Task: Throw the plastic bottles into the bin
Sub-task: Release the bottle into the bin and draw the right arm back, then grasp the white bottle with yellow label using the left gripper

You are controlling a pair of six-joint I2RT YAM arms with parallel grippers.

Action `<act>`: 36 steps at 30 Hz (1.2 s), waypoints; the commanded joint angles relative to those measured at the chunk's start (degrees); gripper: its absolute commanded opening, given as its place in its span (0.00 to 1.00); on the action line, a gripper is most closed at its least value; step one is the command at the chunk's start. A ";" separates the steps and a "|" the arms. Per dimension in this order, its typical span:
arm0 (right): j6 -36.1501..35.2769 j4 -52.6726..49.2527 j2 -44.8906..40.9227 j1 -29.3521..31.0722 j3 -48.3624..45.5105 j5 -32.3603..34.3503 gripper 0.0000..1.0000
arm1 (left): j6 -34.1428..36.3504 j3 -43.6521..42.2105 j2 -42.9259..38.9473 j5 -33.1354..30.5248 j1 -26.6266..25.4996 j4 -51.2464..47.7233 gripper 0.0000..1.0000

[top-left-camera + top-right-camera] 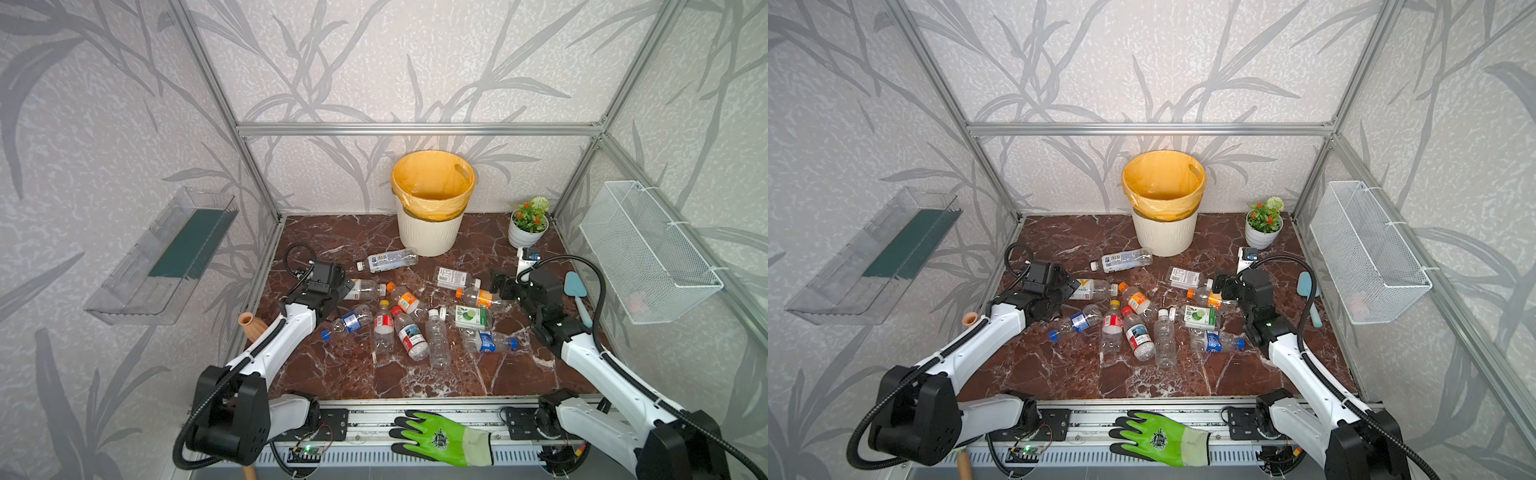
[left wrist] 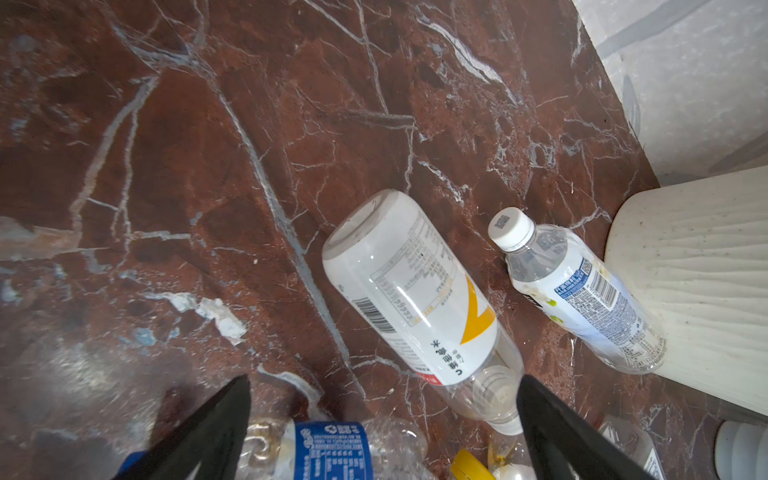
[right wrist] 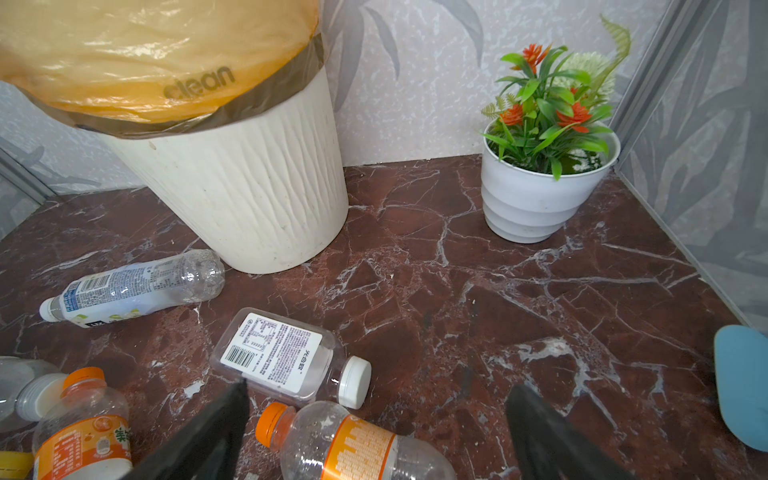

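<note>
Plastic bottles (image 1: 409,332) lay before the bin (image 1: 430,237), probably light, slick, crushable, best taken mid-body; left pincer (image 2: 384,382) and right pincer (image 3: 379,386) gaped wide, empty.

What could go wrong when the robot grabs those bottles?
The bottles lie crowded together, some touching, so grabbing one may roll the others away. The bin is tall, so a bottle let go too low might hit its wall and fall back. One white-capped bottle lies beside the bin; reaching it might bump the bin.
</note>
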 commanded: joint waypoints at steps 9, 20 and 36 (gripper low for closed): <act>1.04 -1.07 -2.25 -0.47 -0.48 2.35 0.97 | -3.83 3.52 8.24 5.64 1.45 5.50 0.98; 1.23 -2.14 -3.04 -0.64 -0.34 2.96 0.97 | -5.42 6.21 14.94 6.37 2.35 6.39 0.97; 1.75 -3.04 -4.28 -1.39 -1.18 5.34 0.97 | -5.06 11.60 21.95 6.57 2.81 0.93 0.94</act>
